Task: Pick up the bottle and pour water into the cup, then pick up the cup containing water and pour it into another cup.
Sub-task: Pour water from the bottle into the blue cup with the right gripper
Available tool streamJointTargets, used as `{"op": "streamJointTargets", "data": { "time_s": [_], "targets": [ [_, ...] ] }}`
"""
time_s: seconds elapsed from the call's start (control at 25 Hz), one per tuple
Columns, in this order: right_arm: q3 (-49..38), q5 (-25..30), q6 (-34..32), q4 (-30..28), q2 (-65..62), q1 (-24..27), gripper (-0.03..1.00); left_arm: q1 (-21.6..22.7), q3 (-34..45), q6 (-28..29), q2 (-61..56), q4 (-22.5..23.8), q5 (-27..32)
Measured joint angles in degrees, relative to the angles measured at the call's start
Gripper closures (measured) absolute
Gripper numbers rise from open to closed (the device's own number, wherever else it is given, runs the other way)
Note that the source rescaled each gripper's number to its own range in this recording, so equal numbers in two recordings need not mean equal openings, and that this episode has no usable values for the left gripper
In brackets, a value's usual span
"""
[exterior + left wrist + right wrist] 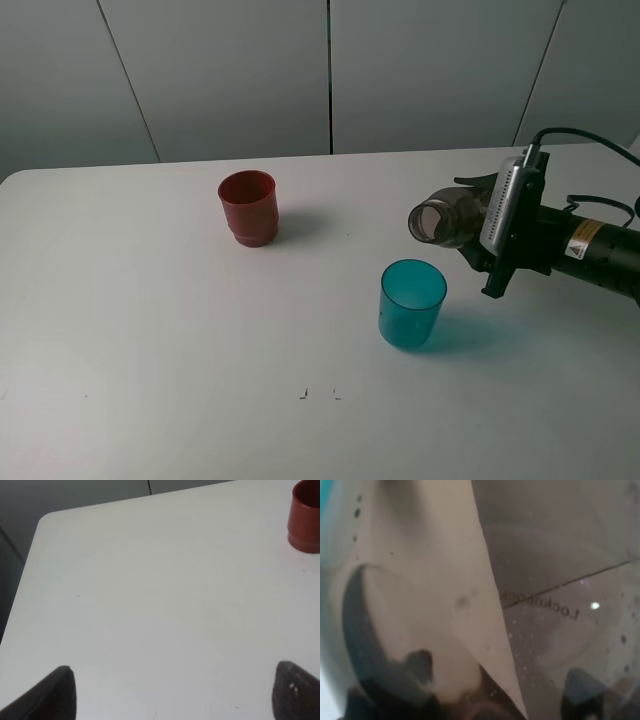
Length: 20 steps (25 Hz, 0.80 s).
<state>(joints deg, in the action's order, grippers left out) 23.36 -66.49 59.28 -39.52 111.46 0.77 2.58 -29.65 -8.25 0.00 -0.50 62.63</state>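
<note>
You have the bottle (436, 220) clamped sideways in your right gripper (470, 225).
Smoky, translucent, capless, its mouth points left at centre right, just above the teal cup (411, 303); your left gripper (170, 692) stands spread.

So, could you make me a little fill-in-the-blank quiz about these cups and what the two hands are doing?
1. The right hand holds the bottle tipped on its side, up off the ____.
2. The teal cup stands ____, mouth up.
3. In the high view, the red cup stands to the ____ of the teal cup.
4. The left hand is open and holds ____.
Missing words: table; upright; left; nothing.
</note>
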Motion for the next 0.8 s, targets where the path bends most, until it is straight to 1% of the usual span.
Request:
{"op": "streamJointTargets", "data": {
  "time_s": [0.2,0.6,0.8],
  "targets": [
    [0.0,0.0,2.47,0.0,0.0,0.0,0.92,0.0,0.0,0.0,0.0,0.0,0.0],
    [0.0,0.0,3.67,0.0,0.0,0.0,0.92,0.0,0.0,0.22,0.0,0.0,0.0],
    [0.0,0.0,5.39,0.0,0.0,0.0,0.92,0.0,0.0,0.22,0.0,0.0,0.0]
  ]
}}
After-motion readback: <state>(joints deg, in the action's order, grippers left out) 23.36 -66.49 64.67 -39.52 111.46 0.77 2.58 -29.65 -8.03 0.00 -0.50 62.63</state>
